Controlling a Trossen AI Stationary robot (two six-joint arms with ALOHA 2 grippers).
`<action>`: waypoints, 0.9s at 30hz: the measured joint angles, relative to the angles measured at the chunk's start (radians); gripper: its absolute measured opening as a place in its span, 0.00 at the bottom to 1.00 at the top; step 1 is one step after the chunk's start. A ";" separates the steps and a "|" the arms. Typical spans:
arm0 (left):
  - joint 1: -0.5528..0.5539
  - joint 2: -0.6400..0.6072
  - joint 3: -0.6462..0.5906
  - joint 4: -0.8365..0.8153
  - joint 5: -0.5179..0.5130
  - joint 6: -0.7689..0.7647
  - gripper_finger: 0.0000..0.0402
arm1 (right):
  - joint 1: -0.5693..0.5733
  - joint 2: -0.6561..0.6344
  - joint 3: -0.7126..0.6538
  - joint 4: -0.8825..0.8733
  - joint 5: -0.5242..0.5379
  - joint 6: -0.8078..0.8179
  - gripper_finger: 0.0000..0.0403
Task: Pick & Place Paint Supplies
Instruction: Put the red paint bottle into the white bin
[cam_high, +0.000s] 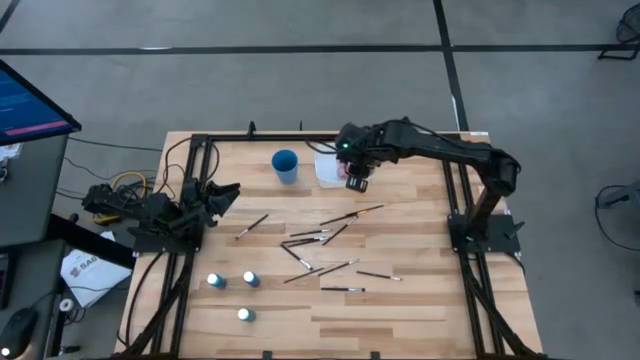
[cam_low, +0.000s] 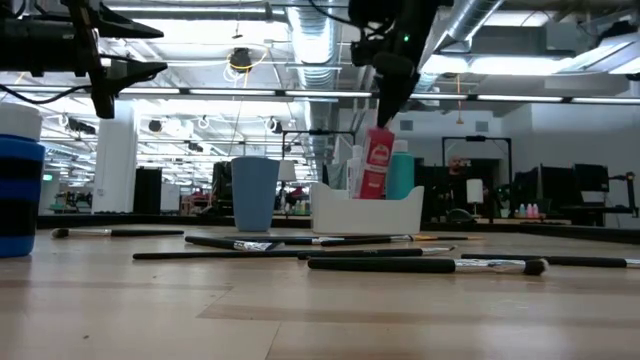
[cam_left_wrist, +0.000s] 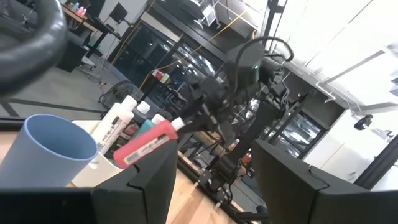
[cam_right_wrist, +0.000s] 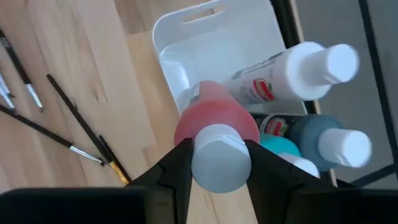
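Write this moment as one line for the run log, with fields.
right gripper: shut on red paint bottle, above white tray | left gripper: open, waiting at table's left edge

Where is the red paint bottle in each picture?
High view: the red paint bottle is mostly hidden under the right gripper, by the white tray.
Low view: red paint bottle hangs tilted over the tray, centre.
Left wrist view: red paint bottle right of the blue cup.
Right wrist view: red paint bottle centre, cap between the fingers.
Shared landmark: the white tray.
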 joint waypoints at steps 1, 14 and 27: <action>0.000 0.000 0.000 -0.001 0.000 0.000 0.50 | -0.001 0.010 0.000 0.000 0.000 -0.001 0.29; 0.000 0.000 0.000 -0.001 -0.004 0.000 0.50 | -0.027 0.029 0.001 0.002 0.007 -0.010 0.29; 0.000 0.000 0.000 -0.001 -0.007 0.000 0.50 | -0.038 0.048 0.001 0.018 0.002 -0.021 0.31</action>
